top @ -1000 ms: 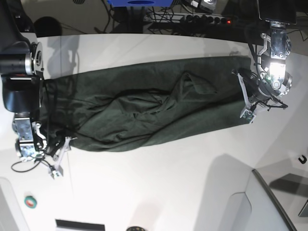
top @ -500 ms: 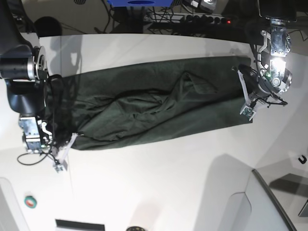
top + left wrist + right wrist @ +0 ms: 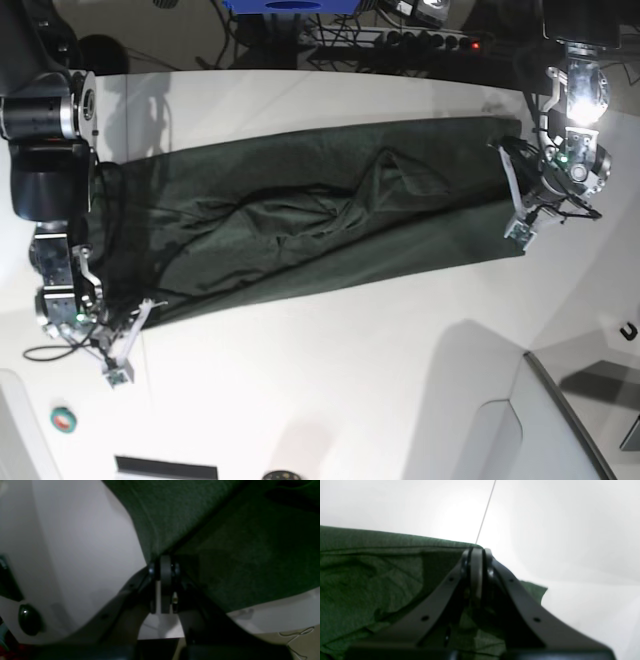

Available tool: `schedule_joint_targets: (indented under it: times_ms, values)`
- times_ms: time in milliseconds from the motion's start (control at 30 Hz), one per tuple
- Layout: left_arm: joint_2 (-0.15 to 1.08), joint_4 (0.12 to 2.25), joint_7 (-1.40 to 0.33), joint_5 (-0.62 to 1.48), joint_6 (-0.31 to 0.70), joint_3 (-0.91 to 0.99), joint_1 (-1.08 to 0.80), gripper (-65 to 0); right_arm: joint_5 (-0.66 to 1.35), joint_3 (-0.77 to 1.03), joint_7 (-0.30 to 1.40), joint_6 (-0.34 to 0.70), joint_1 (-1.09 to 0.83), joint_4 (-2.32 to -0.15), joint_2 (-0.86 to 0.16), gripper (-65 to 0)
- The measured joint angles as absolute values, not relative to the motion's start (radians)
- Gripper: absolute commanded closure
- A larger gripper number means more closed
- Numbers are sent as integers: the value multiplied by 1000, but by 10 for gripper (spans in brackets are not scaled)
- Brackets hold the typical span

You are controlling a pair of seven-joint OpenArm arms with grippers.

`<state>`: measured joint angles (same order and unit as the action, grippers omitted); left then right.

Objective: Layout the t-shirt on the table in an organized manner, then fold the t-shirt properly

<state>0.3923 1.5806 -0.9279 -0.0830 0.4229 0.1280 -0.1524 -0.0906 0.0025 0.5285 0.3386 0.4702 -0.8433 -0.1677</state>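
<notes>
On white table, t-shirt stretched, edges pinched

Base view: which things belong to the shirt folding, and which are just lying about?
In the job:
t-shirt
table
left pincer
right pincer

Lying about:
small green roll
black hook

— What is the t-shirt made of?
— Dark green knit cloth, matt and soft, with a fine rough grain in the wrist views.
— And the table?
— Smooth glossy white, throwing back bright glare, with a thin dark seam.
— The right gripper?
— Matt black plastic fingers, with smooth grey pads.
</notes>
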Motion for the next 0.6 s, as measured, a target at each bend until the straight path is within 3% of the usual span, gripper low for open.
schedule_joint_targets:
  times_ms: [267, 600]
  values:
    - [408, 1691, -925, -80, 426, 222, -192, 0, -91, 2, 533, 340, 420, -858, -193, 0]
    - [400, 1684, -925, -78, 427, 201, -306, 0, -91, 2, 561, 339, 348, -894, -196, 0]
